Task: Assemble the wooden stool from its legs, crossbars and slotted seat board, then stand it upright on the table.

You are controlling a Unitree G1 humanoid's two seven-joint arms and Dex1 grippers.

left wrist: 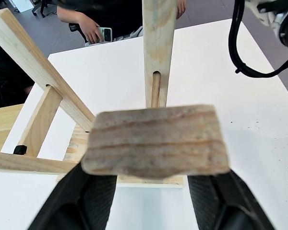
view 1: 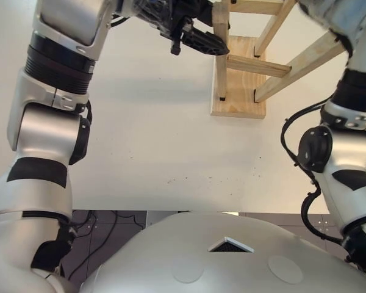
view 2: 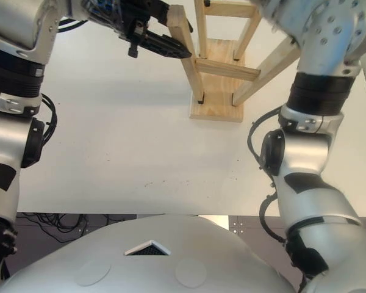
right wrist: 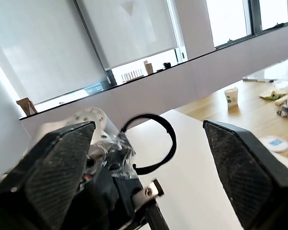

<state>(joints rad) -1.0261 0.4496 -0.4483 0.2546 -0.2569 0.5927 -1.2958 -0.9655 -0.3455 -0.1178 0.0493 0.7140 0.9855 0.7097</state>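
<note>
My left claw is pinching a leg of the upside-down stool, seat on the table below it. Right claw is spread wide, up in the air.

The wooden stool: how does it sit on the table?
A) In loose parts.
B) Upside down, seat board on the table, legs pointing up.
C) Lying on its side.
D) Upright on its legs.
B: the seat board lies flat on the table, the legs rise from it joined by crossbars, and the left hand grips one leg.
</note>
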